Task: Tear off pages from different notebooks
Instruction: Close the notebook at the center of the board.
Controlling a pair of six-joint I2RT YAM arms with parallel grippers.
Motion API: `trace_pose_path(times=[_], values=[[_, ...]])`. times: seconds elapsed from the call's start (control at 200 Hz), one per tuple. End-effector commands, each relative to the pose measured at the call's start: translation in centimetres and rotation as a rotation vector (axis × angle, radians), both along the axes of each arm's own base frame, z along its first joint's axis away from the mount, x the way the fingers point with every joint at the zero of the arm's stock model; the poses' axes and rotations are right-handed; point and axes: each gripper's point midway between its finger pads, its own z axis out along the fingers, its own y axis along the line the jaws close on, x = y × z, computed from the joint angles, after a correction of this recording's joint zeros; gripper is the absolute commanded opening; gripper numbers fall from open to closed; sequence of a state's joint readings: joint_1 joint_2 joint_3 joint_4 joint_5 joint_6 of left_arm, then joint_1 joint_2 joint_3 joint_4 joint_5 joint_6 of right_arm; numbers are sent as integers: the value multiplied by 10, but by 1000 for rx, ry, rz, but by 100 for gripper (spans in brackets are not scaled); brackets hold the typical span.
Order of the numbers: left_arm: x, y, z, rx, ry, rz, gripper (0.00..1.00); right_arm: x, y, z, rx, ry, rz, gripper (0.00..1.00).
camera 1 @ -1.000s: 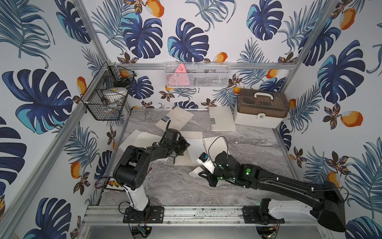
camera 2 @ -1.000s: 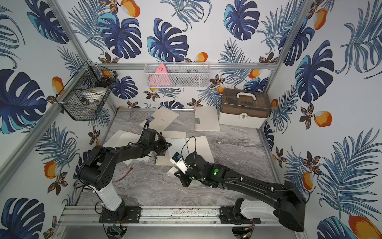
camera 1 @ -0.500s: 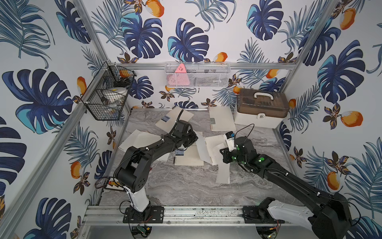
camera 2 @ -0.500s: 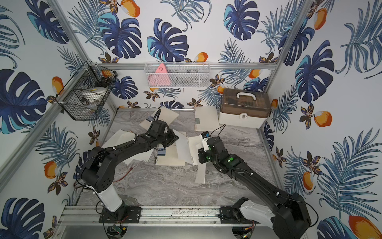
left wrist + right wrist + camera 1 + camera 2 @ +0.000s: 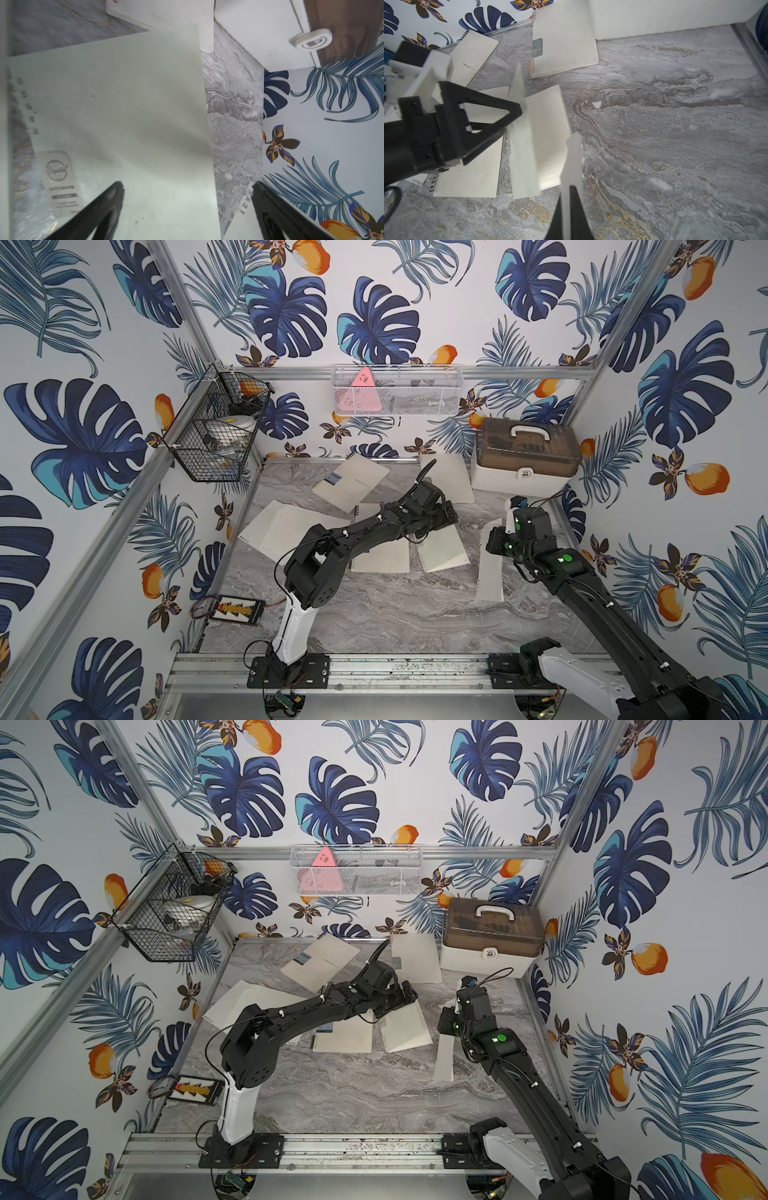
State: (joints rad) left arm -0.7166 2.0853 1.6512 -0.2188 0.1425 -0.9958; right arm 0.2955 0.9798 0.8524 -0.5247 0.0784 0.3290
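Right end effector [image 5: 571, 188] swung rightward from bench [image 5: 374, 614] centre, jaws together on a page [image 5: 490, 572] hanging beneath it. Left end effector [image 5: 187, 187]: jaws newly apart, directly above an open notebook [image 5: 442, 553]; two closed notebooks [image 5: 351, 485] lie beyond it.

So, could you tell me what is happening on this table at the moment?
The robot is tearing pages out of notebooks. The right gripper has its jaws shut on a torn-off page, which hangs from it over the right side of the table. The left gripper hovers with jaws open over an open notebook. Loose sheets lie at the left, and a closed notebook lies at the back.
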Motion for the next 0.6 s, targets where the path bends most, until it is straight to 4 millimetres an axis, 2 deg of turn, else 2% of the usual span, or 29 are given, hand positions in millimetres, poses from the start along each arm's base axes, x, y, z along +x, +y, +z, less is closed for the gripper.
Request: trace_pose_path(times=[0.0,0.11,0.205,0.28,0.335,0.38,0.46,0.535,0.595], values=[[7,-7,15,16,-80,-64,99,-7,4,-5,39,33,26,0],[11,5,34,37,-134,-94,99,-4,12,-2,77,17,62,0],[15,31,55,10,-194,-88,99,0,26,9,133,-19,121,0],[10,56,78,-80,-259,-113,99,2,48,22,218,-61,219,0],[-7,70,97,-162,-354,-177,99,1,70,36,314,-98,330,0],[-28,80,117,-212,-450,-248,99,-1,90,49,400,-124,433,0],[-66,97,134,-244,-557,-342,99,-5,118,71,553,-165,588,0],[-93,106,136,-266,-601,-410,99,-6,135,90,683,-198,686,0],[-104,112,133,-284,-600,-444,99,-6,143,104,764,-223,745,0]])
